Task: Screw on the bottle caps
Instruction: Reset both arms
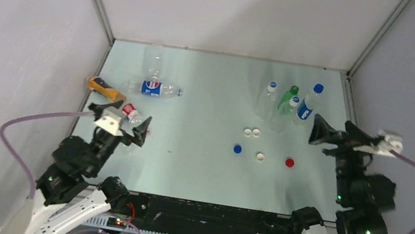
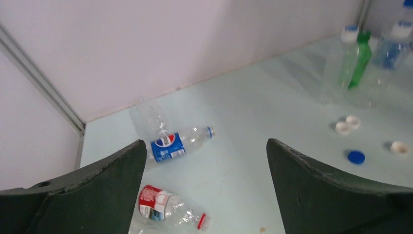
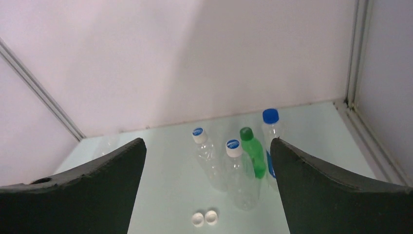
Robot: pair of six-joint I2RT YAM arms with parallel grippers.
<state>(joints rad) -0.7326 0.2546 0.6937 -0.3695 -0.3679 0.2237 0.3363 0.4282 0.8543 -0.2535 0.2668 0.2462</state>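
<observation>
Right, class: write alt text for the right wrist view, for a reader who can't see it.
Four capped bottles stand upright on a pale green table, three clear and one green. Two loose white caps lie in front, and the open right gripper frames the view.

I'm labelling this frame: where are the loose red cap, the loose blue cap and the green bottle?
red cap (image 1: 289, 163), top external view, its top face.
blue cap (image 1: 237, 149), top external view, its top face.
green bottle (image 3: 255, 157), right wrist view, middle of its body.
</observation>
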